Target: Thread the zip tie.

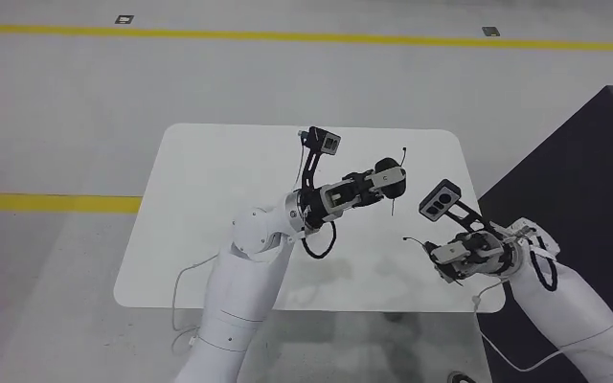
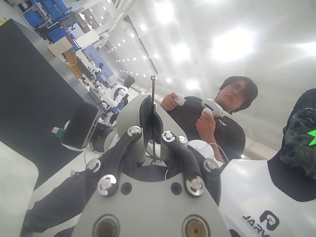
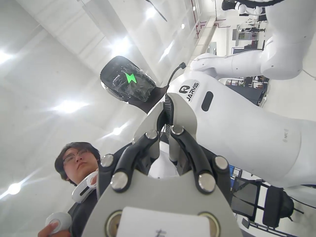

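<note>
Pinching zip tie [image 2: 153, 92], left jaws.

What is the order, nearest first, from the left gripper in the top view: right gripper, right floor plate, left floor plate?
1. Right gripper, close beside it.
2. Right floor plate, beyond the table's far edge.
3. Left floor plate, far off to the left.

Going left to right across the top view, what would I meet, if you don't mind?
Bare table → left hand shut on a straight zip tie → curved zip tie → right hand holding it → dark partition.
</note>
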Motion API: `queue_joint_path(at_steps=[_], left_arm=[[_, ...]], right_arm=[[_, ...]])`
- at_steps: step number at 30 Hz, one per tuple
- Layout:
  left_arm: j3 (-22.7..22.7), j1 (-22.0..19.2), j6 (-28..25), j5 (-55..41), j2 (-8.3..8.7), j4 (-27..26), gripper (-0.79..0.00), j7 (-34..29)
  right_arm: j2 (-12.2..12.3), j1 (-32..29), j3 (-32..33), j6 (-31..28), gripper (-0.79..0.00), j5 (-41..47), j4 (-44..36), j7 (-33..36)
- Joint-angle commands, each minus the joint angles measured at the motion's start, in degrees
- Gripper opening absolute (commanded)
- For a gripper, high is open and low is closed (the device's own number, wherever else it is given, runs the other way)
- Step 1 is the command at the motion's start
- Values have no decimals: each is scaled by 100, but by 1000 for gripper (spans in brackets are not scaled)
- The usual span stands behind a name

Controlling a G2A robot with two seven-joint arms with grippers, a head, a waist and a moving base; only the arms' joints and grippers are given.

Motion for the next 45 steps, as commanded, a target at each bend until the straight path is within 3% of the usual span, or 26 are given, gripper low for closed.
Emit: queue_joint_path(at_steps=[1,8,19,30,45], left_arm=[[54,61,59,13,16,-101,-785,75],[152,96,142,-69,80,-186,-785,56],[270,52,176,-179,184,-157,-785,-135],[409,0,184,-264,265,-167,-785,-117],[387,-80,307,-323,399,-158,-785,-58]], right_arm=[[-10,-43,82,-133,-785,-113,-125,-27],[-22,-186,416,-602,-785,-702,-293,-141],[-86,-426,763,-853,-785,-705,-458,21],[-186,-363,782,-758,-785,-1047,-308,-301],[-269,-292,652,-740,-785,-1440,-290,-88]])
